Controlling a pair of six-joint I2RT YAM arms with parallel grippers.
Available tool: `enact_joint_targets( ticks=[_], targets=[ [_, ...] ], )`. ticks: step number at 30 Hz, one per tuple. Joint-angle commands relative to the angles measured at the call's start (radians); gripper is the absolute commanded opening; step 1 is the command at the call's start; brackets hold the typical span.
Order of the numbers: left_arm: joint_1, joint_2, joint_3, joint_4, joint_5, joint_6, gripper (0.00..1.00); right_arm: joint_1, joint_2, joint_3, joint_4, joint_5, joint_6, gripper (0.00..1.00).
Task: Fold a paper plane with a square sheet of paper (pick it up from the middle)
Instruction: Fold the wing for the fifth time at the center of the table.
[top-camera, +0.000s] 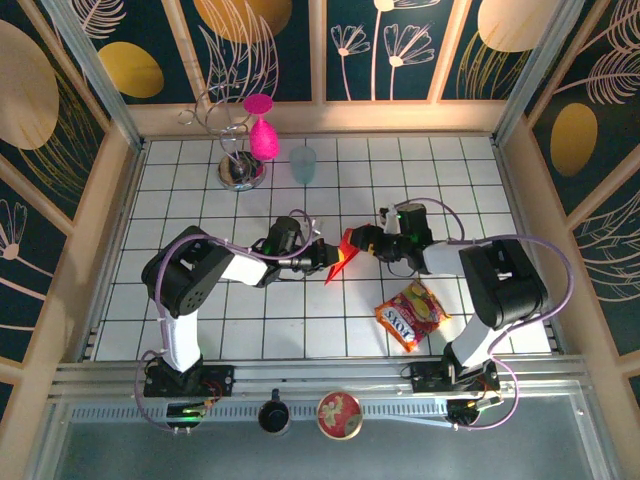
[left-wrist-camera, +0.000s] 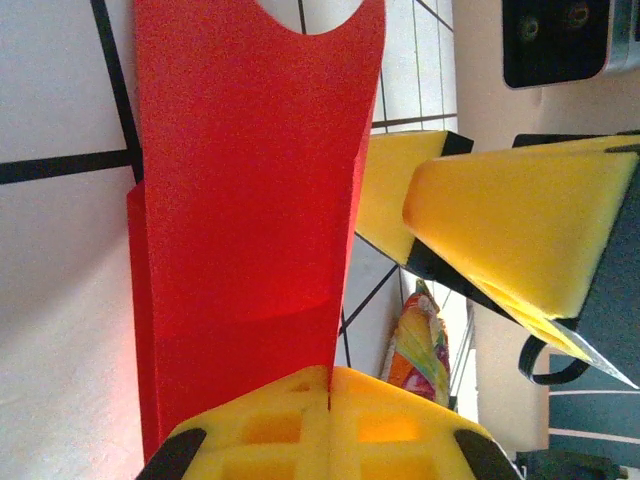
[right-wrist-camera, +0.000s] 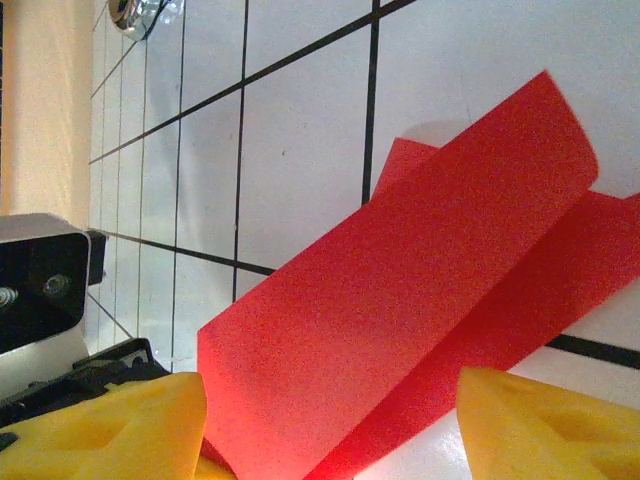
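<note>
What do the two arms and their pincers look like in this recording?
Both the left arm and right arm are black with white link segments and looping lilac cables. The left pincer and right pincer carry wedge-shaped yellow foam pads.

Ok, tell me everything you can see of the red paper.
The red paper is matte and bright red, folded into a long band with at least two layers showing. It is raised on edge over the table. The left gripper is shut on one end; the right gripper, open, flanks the other, contact unclear.
</note>
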Motion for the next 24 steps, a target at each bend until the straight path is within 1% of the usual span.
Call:
enact_joint_targets(
  ticks=[1, 5, 12, 18, 24],
  targets=[
    [0.011, 0.021, -0.019, 0.091, 0.031, -0.068, 0.0, 0.004, 0.029, 0.039, -0.016, -0.005, -0.026, 0.67],
    [0.014, 0.03, -0.025, 0.105, 0.033, -0.089, 0.0, 0.022, 0.061, 0.067, -0.069, 0.042, -0.04, 0.67],
    [0.017, 0.036, -0.031, 0.086, 0.016, -0.074, 0.0, 0.044, 0.105, 0.108, -0.154, 0.148, -0.043, 0.64],
    [0.017, 0.019, -0.018, 0.009, -0.012, -0.022, 0.1, 0.08, 0.151, 0.149, -0.24, 0.243, -0.031, 0.6],
    [0.017, -0.002, -0.011, -0.057, -0.042, 0.019, 0.2, 0.107, 0.186, 0.174, -0.288, 0.3, -0.014, 0.57]
  ],
)
